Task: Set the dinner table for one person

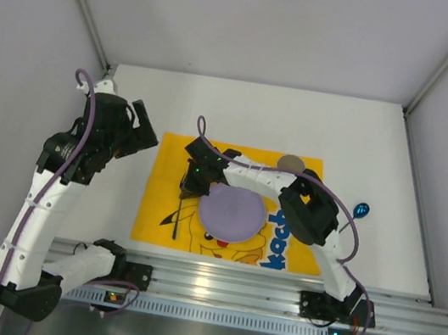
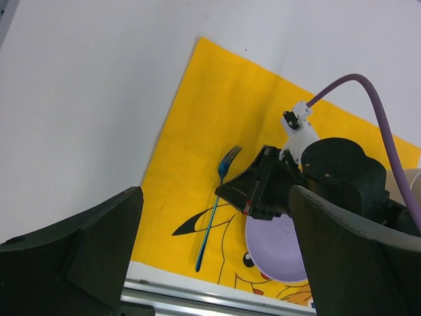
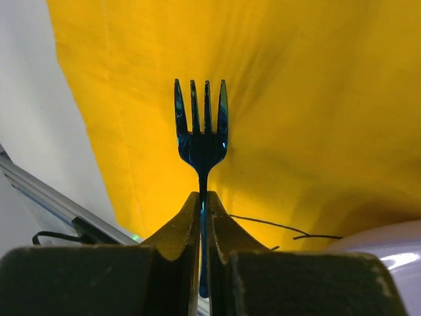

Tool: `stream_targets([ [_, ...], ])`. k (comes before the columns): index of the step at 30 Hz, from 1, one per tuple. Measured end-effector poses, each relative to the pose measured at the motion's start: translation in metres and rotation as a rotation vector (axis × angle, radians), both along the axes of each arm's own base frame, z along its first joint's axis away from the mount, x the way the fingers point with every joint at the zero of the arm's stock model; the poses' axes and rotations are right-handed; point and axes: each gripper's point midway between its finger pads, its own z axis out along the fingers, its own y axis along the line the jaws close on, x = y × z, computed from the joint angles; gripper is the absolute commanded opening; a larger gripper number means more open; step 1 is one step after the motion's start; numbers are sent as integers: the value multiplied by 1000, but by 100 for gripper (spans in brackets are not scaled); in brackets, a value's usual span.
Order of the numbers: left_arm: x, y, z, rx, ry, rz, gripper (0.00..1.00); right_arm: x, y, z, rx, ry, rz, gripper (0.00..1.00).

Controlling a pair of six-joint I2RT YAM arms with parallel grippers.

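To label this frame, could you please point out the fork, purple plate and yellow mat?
fork [image 3: 202, 147], right wrist view, base of the tines.
purple plate [image 1: 233, 213], top external view, its centre.
yellow mat [image 1: 158, 200], top external view, bare left part.

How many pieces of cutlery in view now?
2. A blue fork in the right pincer, over the yellow mat left of the plate; a blue spoon on the table right of the mat. Others may be hidden.

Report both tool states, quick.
Left tool: open, holding nothing.
Right tool: closed on the blue fork.
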Motion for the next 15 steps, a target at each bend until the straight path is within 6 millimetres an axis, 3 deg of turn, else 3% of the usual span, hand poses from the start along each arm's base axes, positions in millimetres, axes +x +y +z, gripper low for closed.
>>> stream_targets([
  [1,0,-1,0,-2,1,-3,98,1,2,1,1,-8,8,6],
  [2,0,-1,0,-3,1,-6,98,3,4,2,8,-16,14,18],
  [5,0,-2,0,-5,2,-12,98,7,10,6,26,-39,34,39],
  [7,-1,-3,0,-5,4,-18,98,8,11,8,30,-51,48,46],
  [12,-1,-5,-1,-9,6,-35,98,10,13,13,39,-72,66,47],
  [15,0,-7,-4,-8,11,-41,98,15,13,33,53,-109,77,47],
])
